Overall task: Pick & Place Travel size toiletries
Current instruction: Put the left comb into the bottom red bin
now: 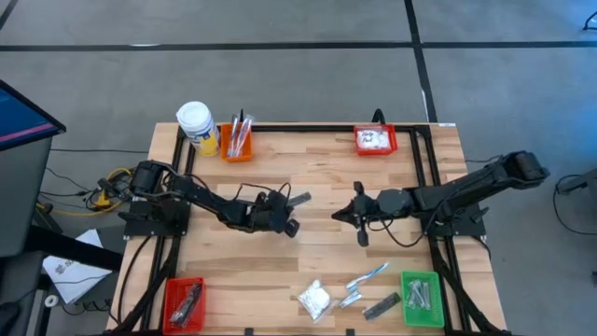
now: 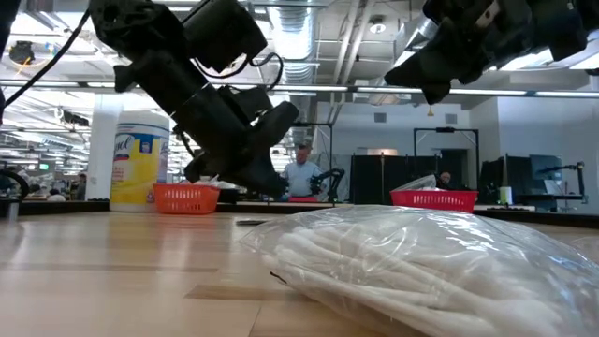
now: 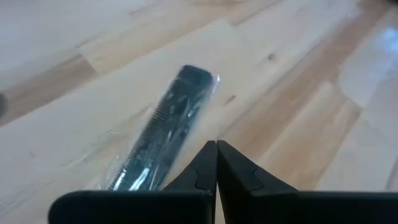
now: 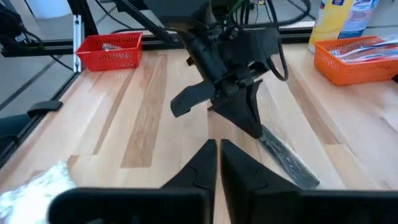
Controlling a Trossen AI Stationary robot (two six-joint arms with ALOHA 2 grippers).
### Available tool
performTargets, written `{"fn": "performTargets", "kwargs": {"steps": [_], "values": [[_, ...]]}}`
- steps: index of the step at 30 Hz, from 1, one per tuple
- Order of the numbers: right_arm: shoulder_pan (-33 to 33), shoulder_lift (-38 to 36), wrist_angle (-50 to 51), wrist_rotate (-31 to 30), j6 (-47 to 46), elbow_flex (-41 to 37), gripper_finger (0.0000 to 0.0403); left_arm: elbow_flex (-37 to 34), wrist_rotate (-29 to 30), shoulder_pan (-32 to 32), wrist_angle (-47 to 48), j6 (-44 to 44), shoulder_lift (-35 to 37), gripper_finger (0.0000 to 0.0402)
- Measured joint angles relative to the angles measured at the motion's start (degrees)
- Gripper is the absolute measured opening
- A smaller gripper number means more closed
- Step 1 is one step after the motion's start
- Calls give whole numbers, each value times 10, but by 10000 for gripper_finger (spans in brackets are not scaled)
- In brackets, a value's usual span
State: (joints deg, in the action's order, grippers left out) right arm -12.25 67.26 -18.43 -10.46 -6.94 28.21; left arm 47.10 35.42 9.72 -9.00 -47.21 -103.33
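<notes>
Both arms hover over the middle of the bench, and neither carries anything. The left gripper (image 1: 291, 224) has its fingers clenched together, empty, poised just above a dark grey flat bar (image 3: 165, 127) wrapped in clear crinkly film; in the left wrist view it reads as a toothed comb lying flat on the pale wood. The right gripper (image 1: 359, 231) hangs near the bench centre, its fingers also pressed shut on nothing, pointing toward the left arm.

Judging by this, the step in hand is the approach to a pick of that bar. The next move calls for the left fingers to spread, straddle the bar across its narrow width and come down close to the wood, since the item is thin and lies flat; the slick film may slip.

Other toiletries wait near the front edge: a white puffy plastic packet (image 1: 314, 299), soft and crumpled, a slim white-blue toothbrush (image 1: 367, 276), a small silvery sachet (image 1: 350, 301) and another dark bar (image 1: 381, 305). Mesh-walled bins stand at the corners: an orange bin (image 1: 236, 150) holding upright toothbrushes and a red bin (image 1: 375, 147) along the back edge, another red bin (image 1: 184, 320) front left, a green bin (image 1: 422, 311) front right. A white-capped yellow jar (image 1: 197, 126) stands at the back left corner.
</notes>
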Motion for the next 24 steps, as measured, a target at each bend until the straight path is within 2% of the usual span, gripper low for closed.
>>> {"fn": "performTargets", "kwargs": {"steps": [5,9,15,20,24], "values": [[0,33,-17,0,14,-1,63,-3,-6,-38,-8,16,0,0],[9,71,-50,-1,11,-1,96,-3,-49,-75,-26,53,0,0],[16,98,-61,-1,5,0,130,-3,-74,-82,-29,81,-1,0],[19,97,-65,-1,5,0,155,-3,-85,-84,-53,83,-42,0],[17,93,-66,-1,0,0,172,0,-99,-85,-112,82,-85,0]]}}
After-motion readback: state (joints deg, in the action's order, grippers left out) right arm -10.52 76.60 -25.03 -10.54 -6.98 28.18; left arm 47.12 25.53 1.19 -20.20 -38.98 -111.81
